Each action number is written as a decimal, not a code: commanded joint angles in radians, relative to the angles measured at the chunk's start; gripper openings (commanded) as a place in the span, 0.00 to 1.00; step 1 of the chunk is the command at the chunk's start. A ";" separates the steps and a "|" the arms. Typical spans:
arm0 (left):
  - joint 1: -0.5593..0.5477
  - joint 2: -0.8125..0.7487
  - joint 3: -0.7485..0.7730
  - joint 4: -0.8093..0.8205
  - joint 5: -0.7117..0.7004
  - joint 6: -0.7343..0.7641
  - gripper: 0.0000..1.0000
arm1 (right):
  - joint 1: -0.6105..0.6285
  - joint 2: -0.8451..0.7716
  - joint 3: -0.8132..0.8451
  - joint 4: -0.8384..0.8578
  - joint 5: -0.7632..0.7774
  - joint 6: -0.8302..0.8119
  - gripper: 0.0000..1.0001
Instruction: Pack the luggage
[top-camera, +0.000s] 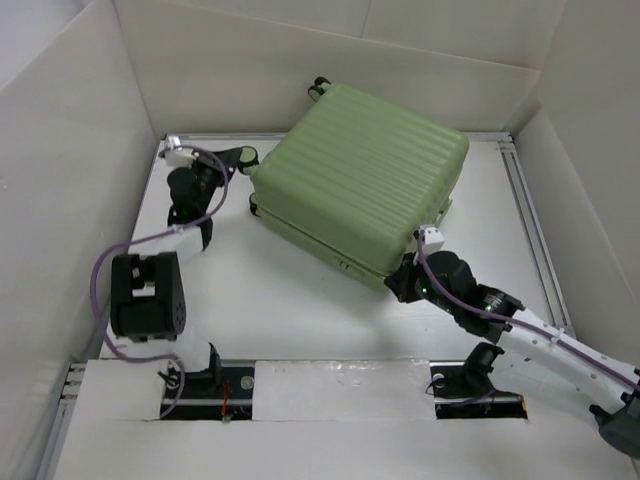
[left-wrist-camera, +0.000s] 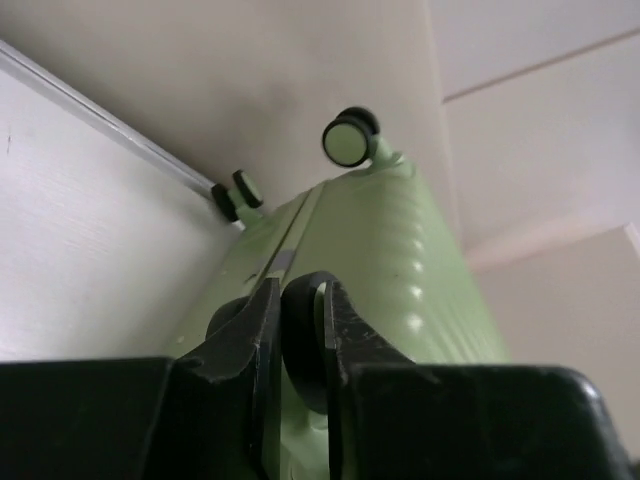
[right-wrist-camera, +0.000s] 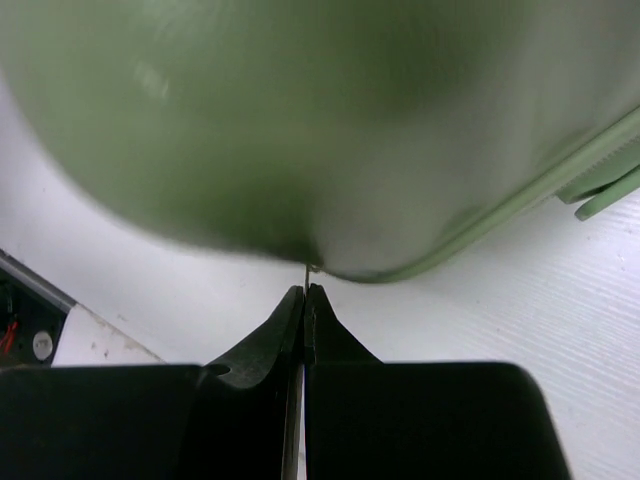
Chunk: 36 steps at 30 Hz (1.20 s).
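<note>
The luggage (top-camera: 365, 180), a pale green ribbed hard-shell suitcase, lies closed and skewed on the white table. My left gripper (top-camera: 243, 160) is at its left corner. In the left wrist view that gripper (left-wrist-camera: 300, 300) is closing on a black caster wheel (left-wrist-camera: 303, 350) of the luggage (left-wrist-camera: 400, 270). My right gripper (top-camera: 402, 280) is at the near corner. In the right wrist view its jaws (right-wrist-camera: 304, 292) are pressed together on a thin metal zipper pull (right-wrist-camera: 307, 270) hanging from the luggage's rounded edge (right-wrist-camera: 300, 130).
White walls enclose the table on three sides. An aluminium rail (top-camera: 535, 230) runs along the right edge and another (left-wrist-camera: 110, 125) along the back. Two more caster wheels (left-wrist-camera: 350, 137) (left-wrist-camera: 237, 195) stick out near the back wall. The left arm's black body (top-camera: 148, 295) sits at near left.
</note>
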 joint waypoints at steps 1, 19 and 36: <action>-0.107 -0.140 -0.235 0.114 0.103 -0.041 0.00 | -0.146 -0.005 0.084 0.131 -0.110 -0.046 0.00; -0.592 -0.608 -0.552 -0.098 -0.046 0.105 0.00 | -0.250 -0.110 -0.052 0.216 -0.204 0.122 0.00; -0.886 -0.772 -0.504 -0.150 -0.121 0.087 0.00 | 0.246 0.728 0.424 0.554 -0.069 0.103 0.00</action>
